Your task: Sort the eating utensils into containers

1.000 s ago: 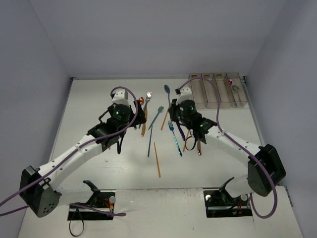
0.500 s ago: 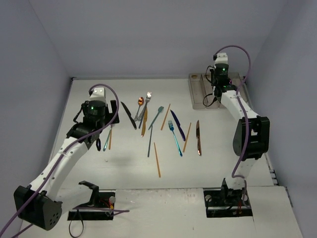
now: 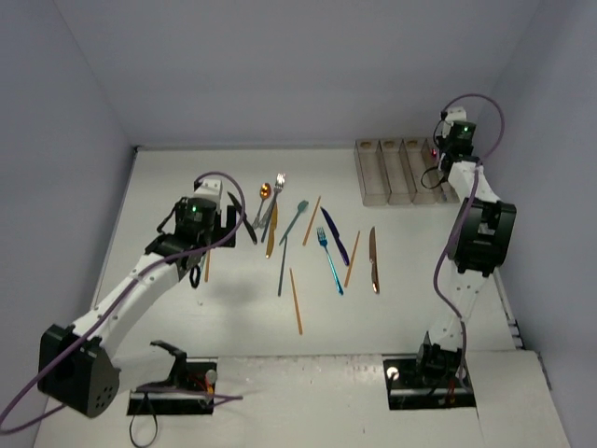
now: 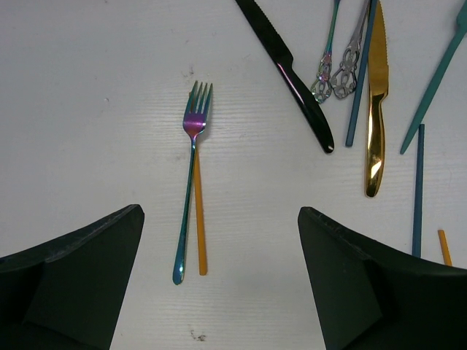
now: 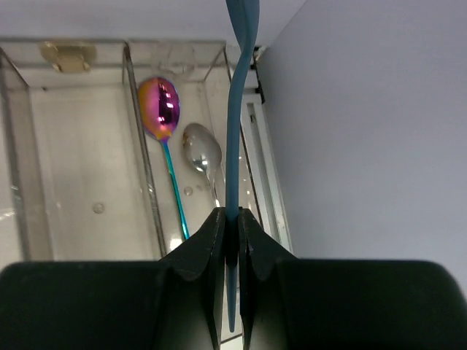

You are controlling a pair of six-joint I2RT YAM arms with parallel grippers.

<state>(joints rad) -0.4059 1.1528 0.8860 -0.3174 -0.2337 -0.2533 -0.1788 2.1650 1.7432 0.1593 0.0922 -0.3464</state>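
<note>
Your counter [image 3: 187,317] carries four clear containers [image 3: 360,173] in a row at its far right. Your right tool [image 5: 232,233] is pinched tight on one blue utensil [image 5: 235,146], held over the end bin where two spoons lie, one purple [image 5: 160,108] and one silver [image 5: 202,154]. Release off-centre and it may clip the wall and drop outside. Your left tool [image 4: 219,211] gapes wide, holding nothing, above one iridescent fork [image 4: 191,182] touching one orange chopstick [image 4: 199,233]. Close here and you would grip only air.

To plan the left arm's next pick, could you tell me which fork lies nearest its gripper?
The iridescent purple-teal metal fork, ahead of the left gripper, beside a thin orange chopstick, apart from the others.
</note>
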